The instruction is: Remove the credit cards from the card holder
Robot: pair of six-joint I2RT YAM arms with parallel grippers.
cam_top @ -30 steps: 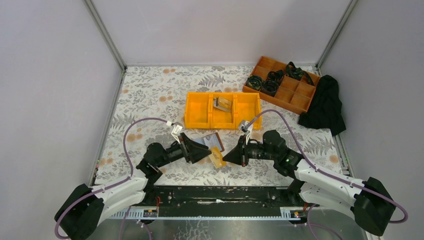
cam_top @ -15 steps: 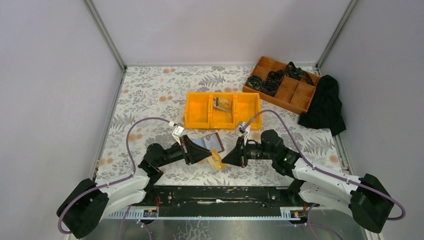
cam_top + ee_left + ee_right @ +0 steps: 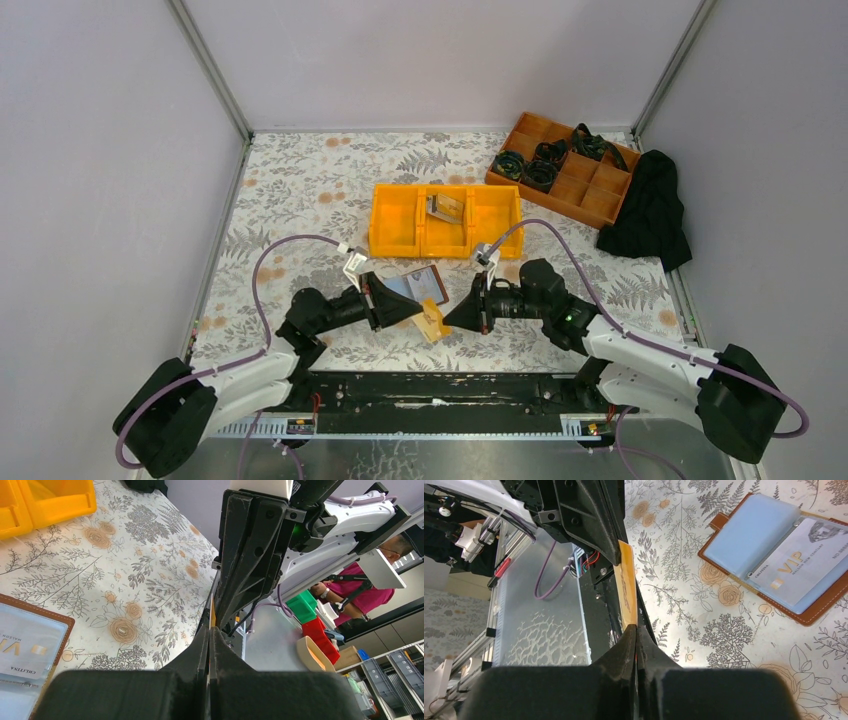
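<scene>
Both grippers hold one orange-tan credit card [image 3: 433, 320] edge-on between them, well above the floral table. My left gripper [image 3: 419, 308] is shut on the card's left end; in the left wrist view the card [image 3: 212, 616] shows as a thin orange edge past the left gripper [image 3: 209, 630]. My right gripper [image 3: 448, 317] is shut on the other end; its own view shows the card [image 3: 626, 587] running from the right gripper [image 3: 636, 627] to the left one. The brown card holder [image 3: 425, 284] lies open behind them, with a silvery VIP card [image 3: 809, 555] in a blue sleeve.
A yellow three-compartment bin [image 3: 395, 225] stands behind the holder, a small item in its middle compartment. At the back right are a brown divided tray [image 3: 600, 195] with black coils and a black cloth [image 3: 650, 210]. The arms' black rail [image 3: 440, 390] runs along the near edge.
My left gripper's jaws have shut on the card's free end. The right gripper has stayed shut on the card, and both arms have barely shifted.
</scene>
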